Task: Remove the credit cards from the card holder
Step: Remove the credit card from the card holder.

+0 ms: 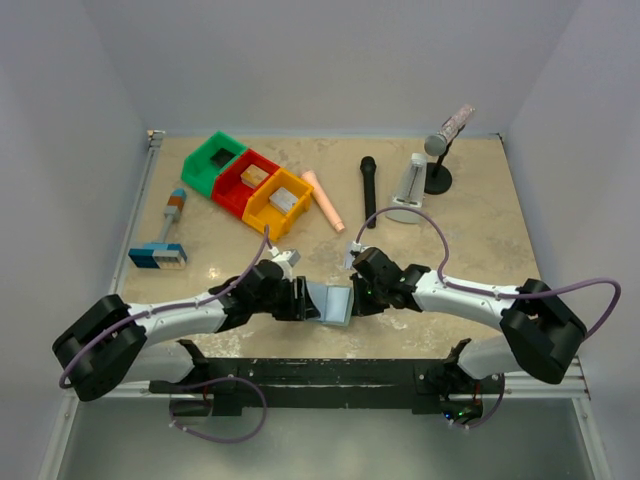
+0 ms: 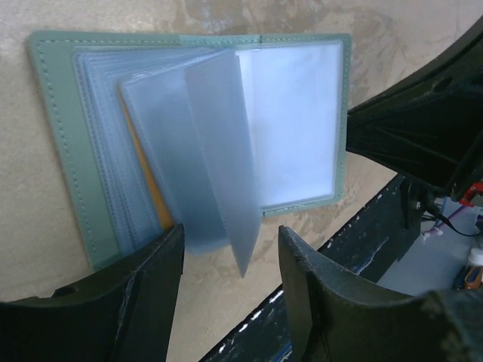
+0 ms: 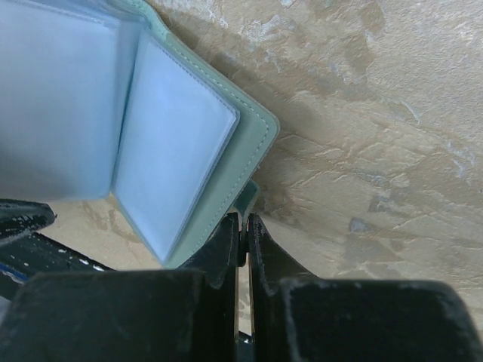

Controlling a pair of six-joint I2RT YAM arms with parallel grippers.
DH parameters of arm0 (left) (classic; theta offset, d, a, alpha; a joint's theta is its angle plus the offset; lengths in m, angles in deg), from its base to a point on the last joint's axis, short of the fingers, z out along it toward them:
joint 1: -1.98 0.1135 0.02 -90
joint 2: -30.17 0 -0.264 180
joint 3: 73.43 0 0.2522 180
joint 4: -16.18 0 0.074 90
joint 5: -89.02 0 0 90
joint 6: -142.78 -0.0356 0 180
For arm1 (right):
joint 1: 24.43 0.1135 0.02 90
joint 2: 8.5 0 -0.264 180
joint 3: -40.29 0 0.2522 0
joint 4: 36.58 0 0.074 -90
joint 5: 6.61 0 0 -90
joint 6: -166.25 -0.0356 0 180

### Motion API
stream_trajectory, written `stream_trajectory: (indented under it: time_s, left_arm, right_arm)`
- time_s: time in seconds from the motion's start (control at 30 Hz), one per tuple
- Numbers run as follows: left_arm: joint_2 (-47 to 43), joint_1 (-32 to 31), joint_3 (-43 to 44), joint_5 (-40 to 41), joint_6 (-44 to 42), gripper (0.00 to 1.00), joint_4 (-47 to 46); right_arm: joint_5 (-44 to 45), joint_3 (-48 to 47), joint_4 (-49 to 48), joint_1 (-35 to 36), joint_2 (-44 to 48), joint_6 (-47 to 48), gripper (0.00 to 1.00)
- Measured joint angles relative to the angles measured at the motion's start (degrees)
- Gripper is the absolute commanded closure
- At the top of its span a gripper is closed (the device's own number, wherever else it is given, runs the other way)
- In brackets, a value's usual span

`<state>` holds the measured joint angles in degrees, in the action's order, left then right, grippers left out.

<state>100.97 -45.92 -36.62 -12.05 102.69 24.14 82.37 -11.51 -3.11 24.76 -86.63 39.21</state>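
The pale teal card holder (image 1: 333,302) lies open near the table's front edge, between both grippers. In the left wrist view the card holder (image 2: 68,136) shows several clear sleeve pages fanned up. A golden-tan card's edge (image 2: 146,185) shows inside a sleeve. The silvery-grey card is hidden. My left gripper (image 2: 230,260) is open, its fingers either side of the lower tip of a raised sleeve, not touching it. My right gripper (image 3: 245,226) is shut on a small teal tab at the card holder's cover edge (image 3: 241,162). In the top view the left gripper (image 1: 300,300) and right gripper (image 1: 357,292) flank the holder.
Green (image 1: 204,168), red (image 1: 232,196) and yellow (image 1: 262,217) bins with blocks stand at the back left. A pink stick (image 1: 324,200), black microphone (image 1: 368,182), white stand (image 1: 410,185) and microphone stand (image 1: 440,150) are behind. A blue-and-white striped block (image 1: 158,256) lies left. The black front rail (image 1: 320,375) is close.
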Motion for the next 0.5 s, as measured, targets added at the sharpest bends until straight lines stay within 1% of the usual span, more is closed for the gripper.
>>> stream_trajectory:
  time_s: [0.23, 0.5]
  left_arm:
    - [0.7, -0.7, 0.2, -3.8, -0.1, 0.43, -2.5]
    - [0.7, -1.6, 2.4, -5.5, -0.7, 0.43, -3.9]
  right_arm:
    - [0.0, 0.0, 0.0, 0.0, 0.0, 0.0, 1.00]
    - [0.0, 0.0, -0.1, 0.0, 0.0, 0.0, 1.00]
